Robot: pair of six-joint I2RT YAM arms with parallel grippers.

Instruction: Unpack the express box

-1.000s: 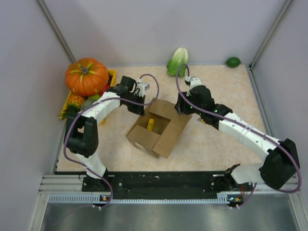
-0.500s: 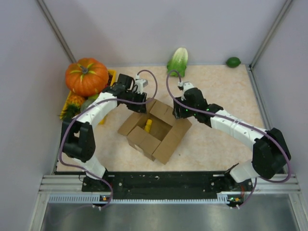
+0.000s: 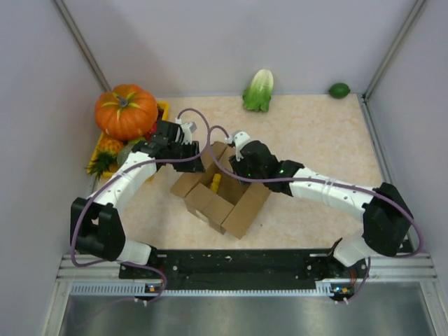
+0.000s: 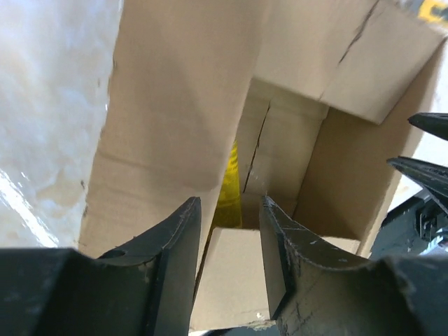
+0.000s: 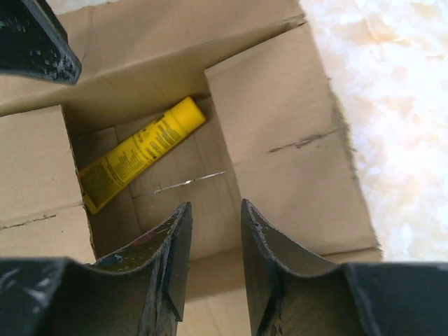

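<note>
This is looking like a robotics lab cell: plain grey panels (image 3: 210,42) are enclosing a table (image 3: 315,126), two arms (image 3: 126,182) are sitting bolted to a metal rail (image 3: 238,262), and a pumpkin (image 3: 126,110), cabbage (image 3: 258,89) and lime (image 3: 339,89) are lying along the edges.

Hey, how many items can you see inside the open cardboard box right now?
1: a yellow tube lying diagonally on the floor of the express box. Part of the floor is out of sight in every view, so more could be hidden.
</note>
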